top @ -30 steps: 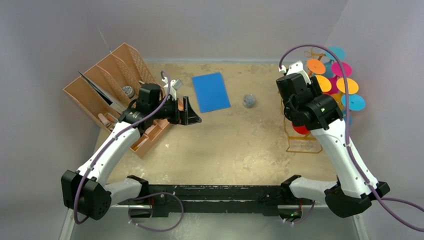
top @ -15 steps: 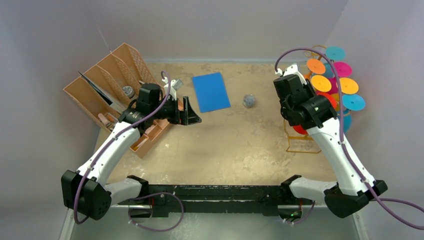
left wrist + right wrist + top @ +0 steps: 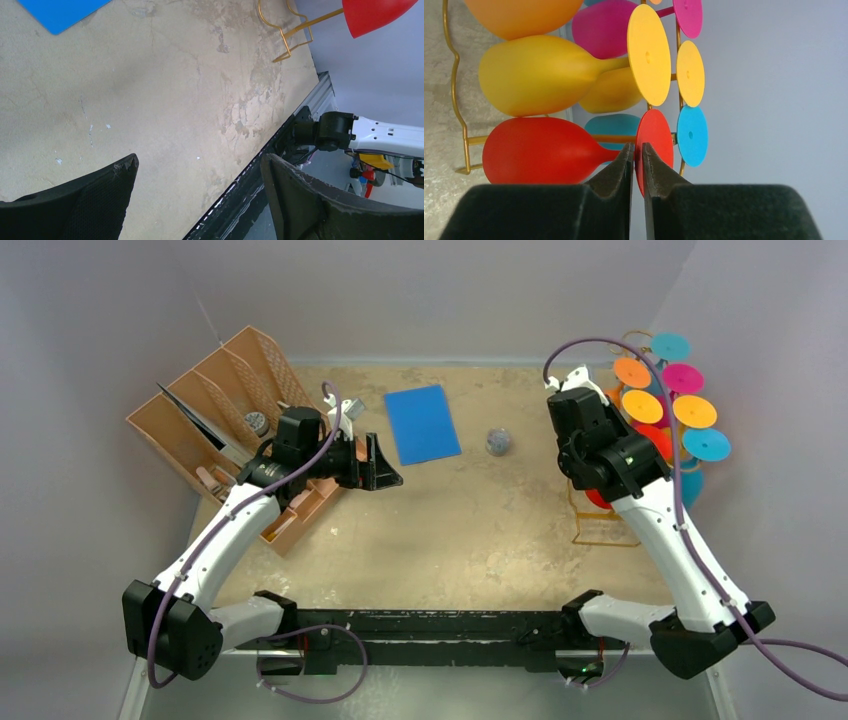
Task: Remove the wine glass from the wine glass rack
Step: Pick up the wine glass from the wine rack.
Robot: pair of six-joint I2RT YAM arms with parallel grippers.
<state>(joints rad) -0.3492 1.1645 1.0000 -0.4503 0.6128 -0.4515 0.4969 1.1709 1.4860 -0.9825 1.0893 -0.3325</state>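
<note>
The gold wire wine glass rack (image 3: 607, 539) stands at the table's right edge and shows in the right wrist view (image 3: 453, 75). Several coloured wine glasses hang on it, bowls down. The red wine glass (image 3: 539, 150) hangs lowest; its bowl shows in the top view (image 3: 600, 499). My right gripper (image 3: 637, 147) is shut on the edge of the red glass's round foot, right beside the stem. My left gripper (image 3: 197, 165) is open and empty above the bare table, in front of the organizer (image 3: 385, 465).
A brown slotted organizer tray (image 3: 225, 405) stands at the back left. A blue sheet (image 3: 422, 423) and a small grey ball (image 3: 498, 442) lie at the back middle. A yellow glass (image 3: 534, 75) hangs just above the red one. The right wall is close behind the rack.
My right wrist has shifted a little to the left, away from the rack's far side, with its jaws on the red glass. The left arm has not moved.
</note>
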